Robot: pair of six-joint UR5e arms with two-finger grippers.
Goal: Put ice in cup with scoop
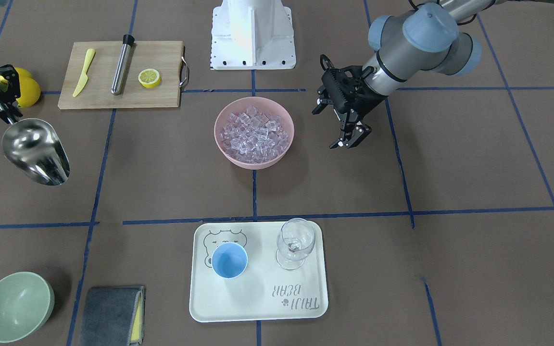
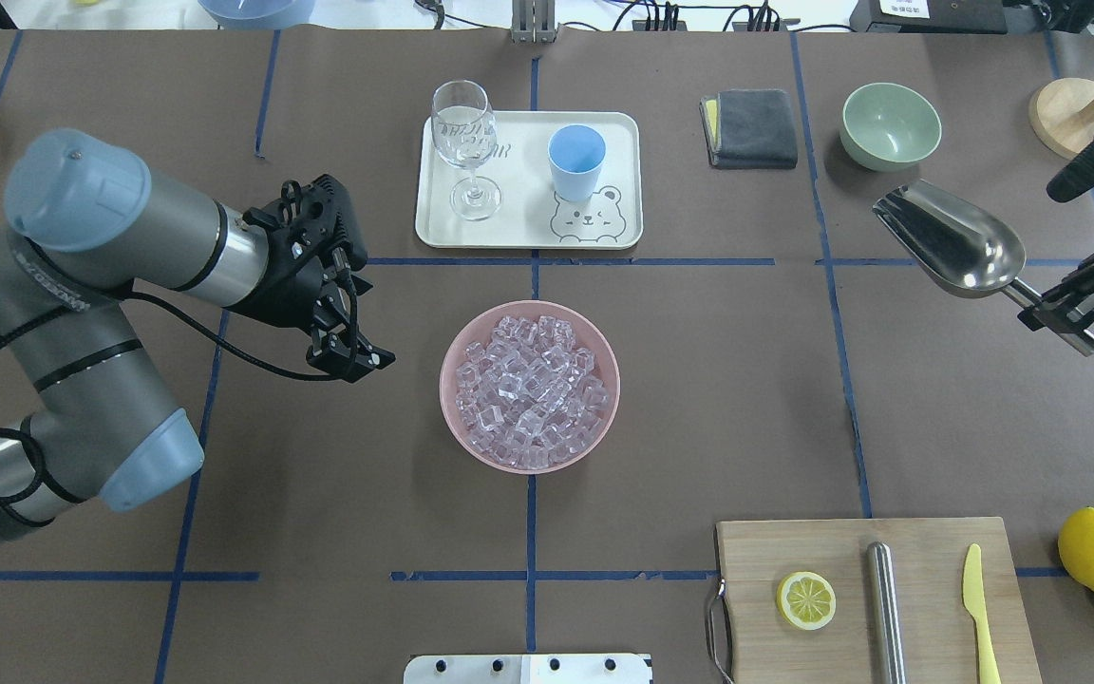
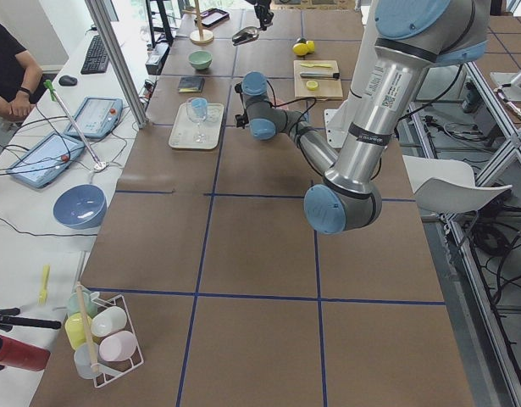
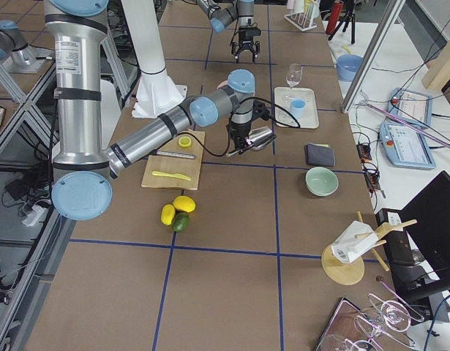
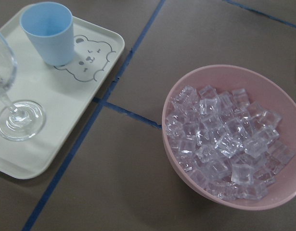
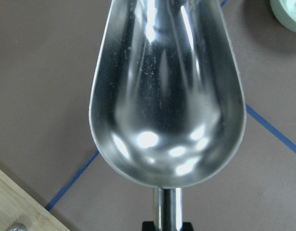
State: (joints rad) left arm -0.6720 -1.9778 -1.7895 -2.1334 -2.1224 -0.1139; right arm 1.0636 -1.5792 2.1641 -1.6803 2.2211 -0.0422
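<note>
Scoop [image 6: 167,96] empty in right tool [image 2: 1058,309]; left tool [image 1: 351,139] parted near bowl [image 1: 257,164] of ice [image 1: 257,132]; glass [image 1: 296,242] beside cup [image 1: 229,260].

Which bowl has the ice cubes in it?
The pink bowl in the middle, heaped with clear ice cubes. The green bowl by the grey cloth is empty.

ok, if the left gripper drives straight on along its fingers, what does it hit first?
Most likely the bare table: the left gripper points steeply down, just beside the pink bowl on the robot's left side. Depth is unclear, so clipping the bowl's rim can't be ruled out.
</note>
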